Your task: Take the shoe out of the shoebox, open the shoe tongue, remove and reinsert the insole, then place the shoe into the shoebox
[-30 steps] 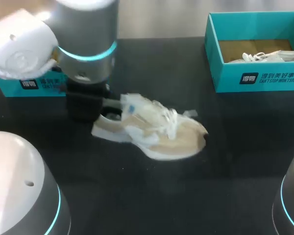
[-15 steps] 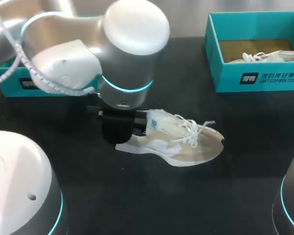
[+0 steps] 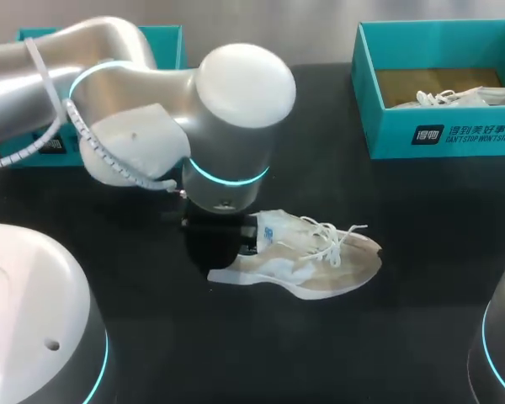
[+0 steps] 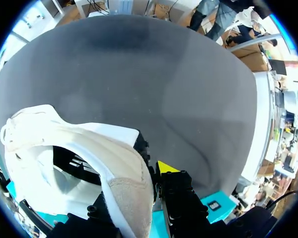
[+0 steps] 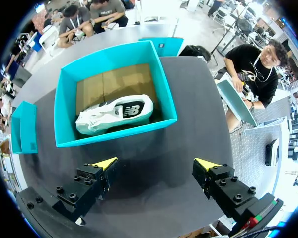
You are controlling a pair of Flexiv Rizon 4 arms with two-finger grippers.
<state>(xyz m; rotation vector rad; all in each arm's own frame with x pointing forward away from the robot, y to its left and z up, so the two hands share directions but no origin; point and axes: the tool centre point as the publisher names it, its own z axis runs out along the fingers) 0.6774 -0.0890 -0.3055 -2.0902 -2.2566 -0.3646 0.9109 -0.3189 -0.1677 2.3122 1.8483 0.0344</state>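
1. Swinging in from my left, the left arm [image 3: 151, 109] has carried the white-and-tan sneaker [image 3: 311, 261] rightward and nearer across the black bench [image 3: 421, 252]. Over the last half second both have only eased slightly lower.
2. At the bench's far right, the open teal shoebox [image 3: 438, 135] holds a second white sneaker [image 5: 114, 114]. Another teal box [image 3: 164, 46] sits at the far left, mostly behind the arm.
3. The carried sneaker lies mid-bench, well apart from the shoebox, toe toward my right and laces loose. I cannot tell whether its sole rests on the bench.
4. The left jaws pinch the heel wall: one yellow tip [image 4: 165, 167] presses outside the heel, and the other finger seems to be inside the collar. They look closed on the shoe.
5. The right jaws are spread wide and hold nothing, above bare bench with the shoebox ahead of them.
6. Risks, as I judge them:
   - A grip on the soft heel alone may let the shoe pivot, droop or slip.
   - If it is released while tilted, it could roll onto its side and hide the tongue.
   - Loose laces might snag a finger.
   - The right arm, coming in for the tongue, could crowd the left wrist.
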